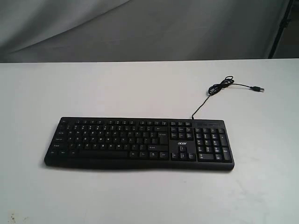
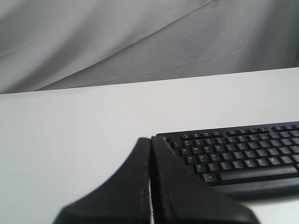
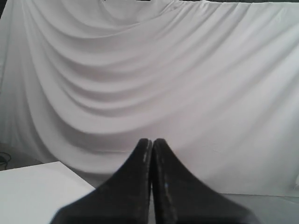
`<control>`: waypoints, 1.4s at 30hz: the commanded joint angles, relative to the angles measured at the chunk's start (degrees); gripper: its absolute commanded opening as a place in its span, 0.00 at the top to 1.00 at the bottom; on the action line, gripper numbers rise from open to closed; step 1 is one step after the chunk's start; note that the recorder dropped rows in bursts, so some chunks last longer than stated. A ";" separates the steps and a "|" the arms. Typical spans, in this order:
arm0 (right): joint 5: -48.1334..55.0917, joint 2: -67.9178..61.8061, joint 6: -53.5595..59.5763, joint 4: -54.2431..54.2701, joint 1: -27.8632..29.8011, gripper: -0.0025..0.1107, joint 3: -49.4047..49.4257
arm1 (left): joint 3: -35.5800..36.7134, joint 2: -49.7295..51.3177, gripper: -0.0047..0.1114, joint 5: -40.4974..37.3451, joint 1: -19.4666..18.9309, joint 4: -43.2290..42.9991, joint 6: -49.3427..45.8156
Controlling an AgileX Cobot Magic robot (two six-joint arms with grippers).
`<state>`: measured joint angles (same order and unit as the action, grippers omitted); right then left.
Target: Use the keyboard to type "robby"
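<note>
The long black keyboard [image 1: 138, 143] with white legends and an acer logo lies flat on the white table, number pad on the right in the exterior view. Its thin USB cable [image 1: 224, 86] curls away behind it. Neither arm shows in the exterior view. In the left wrist view my left gripper [image 2: 151, 139] is shut and empty, its tips well above the table and clear of the keyboard. My right gripper [image 3: 152, 141] is shut and empty, pointed at the white backdrop, with no keyboard in its view.
The white table [image 1: 140, 88] stretches around the keyboard, its far edge meeting a draped grey-white cloth [image 1: 140, 28]. A dark stand leg [image 1: 282, 25] is at the back right. A table corner [image 3: 37, 186] shows in the right wrist view.
</note>
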<state>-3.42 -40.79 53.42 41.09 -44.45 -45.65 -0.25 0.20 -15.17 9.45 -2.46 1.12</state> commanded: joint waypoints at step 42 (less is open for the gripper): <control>1.20 35.04 -7.45 32.39 44.38 0.98 40.16 | 0.25 -0.20 0.96 0.31 0.36 -0.27 0.16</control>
<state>0.76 -7.16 46.51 69.24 0.00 -5.69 -0.25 0.20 -15.17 9.45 -2.46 1.12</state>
